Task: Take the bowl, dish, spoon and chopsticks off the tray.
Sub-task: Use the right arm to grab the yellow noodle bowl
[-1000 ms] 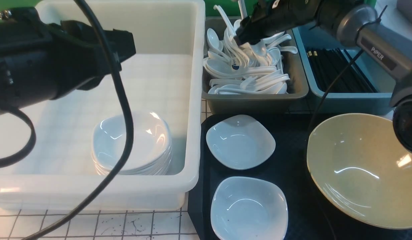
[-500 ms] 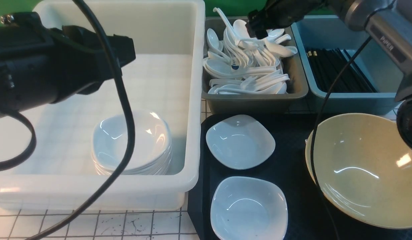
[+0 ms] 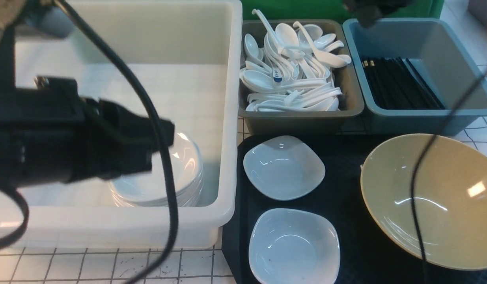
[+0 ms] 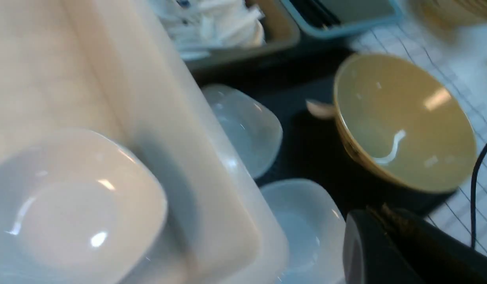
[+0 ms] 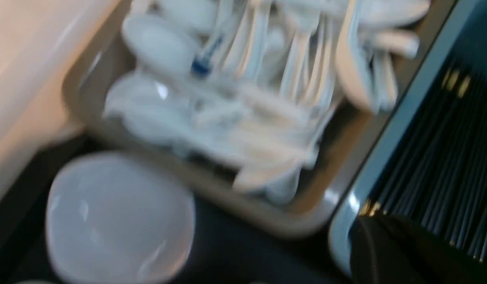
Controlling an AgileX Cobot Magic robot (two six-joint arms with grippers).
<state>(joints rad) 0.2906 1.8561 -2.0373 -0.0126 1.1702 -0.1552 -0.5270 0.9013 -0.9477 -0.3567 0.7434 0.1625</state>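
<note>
One bowl (image 3: 428, 201), apart from left gripper (image 3: 166, 138)

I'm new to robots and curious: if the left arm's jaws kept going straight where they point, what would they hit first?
Probably the right wall of the white plastic tub, as the jaws point rightward over it. Height is unclear; clearing that, they'd meet the farther white squarish dish on the black tray.

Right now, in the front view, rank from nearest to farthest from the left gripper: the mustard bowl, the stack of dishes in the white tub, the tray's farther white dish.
1. The stack of dishes, in the white tub, right by the left gripper.
2. The farther white dish, on the tray's left side.
3. The mustard bowl, on the tray's right side.
</note>
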